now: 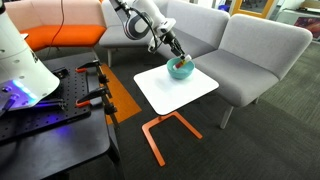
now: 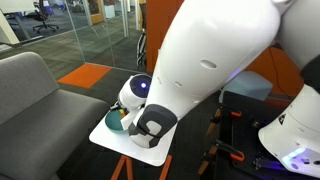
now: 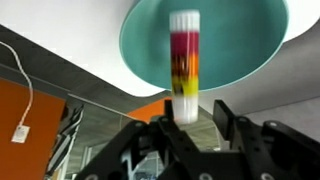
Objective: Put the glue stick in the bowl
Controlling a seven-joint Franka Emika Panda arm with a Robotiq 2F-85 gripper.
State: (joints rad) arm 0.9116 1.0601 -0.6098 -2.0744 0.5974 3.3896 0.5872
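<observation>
- The glue stick [image 3: 185, 65] is visible close up in the wrist view only. It is smeared lengthwise by blur, so its edges are soft, but its red and yellow-orange bands can be told apart.
- In an exterior view the glue stick is small but visible.
- In an exterior view, the white arm [image 2: 210, 60] fills most of the picture and covers part of the bowl [image 2: 113, 123], leaving much of its teal side visible. The tool cannot be clearly separated from the arm housing there.
- In the wrist view, the tool [image 3: 192, 118] enters from the bottom edge. Its dark fingers [image 3: 225, 125] stand on either side of the white near end of the glue stick.
- The fingers are somewhat apart. They stand clear of the stick.
- The rest of the glue stick projects from the tool toward the teal interior of the bowl [image 3: 140, 50], which fills the view behind it.
- In an exterior view, the tool [image 1: 176, 55] is directly above the bowl [image 1: 181, 70].
- The bowl stands near one corner of the small white worktop [image 1: 165, 95], which rests on an orange frame [image 1: 160, 130].
- Grey sofa seats [image 1: 250, 50] stand just behind the worktop, and an orange bench [image 1: 60, 38] is further off.
- A white cable with a plug [image 3: 22, 120] hangs at the left edge of the wrist view.
</observation>
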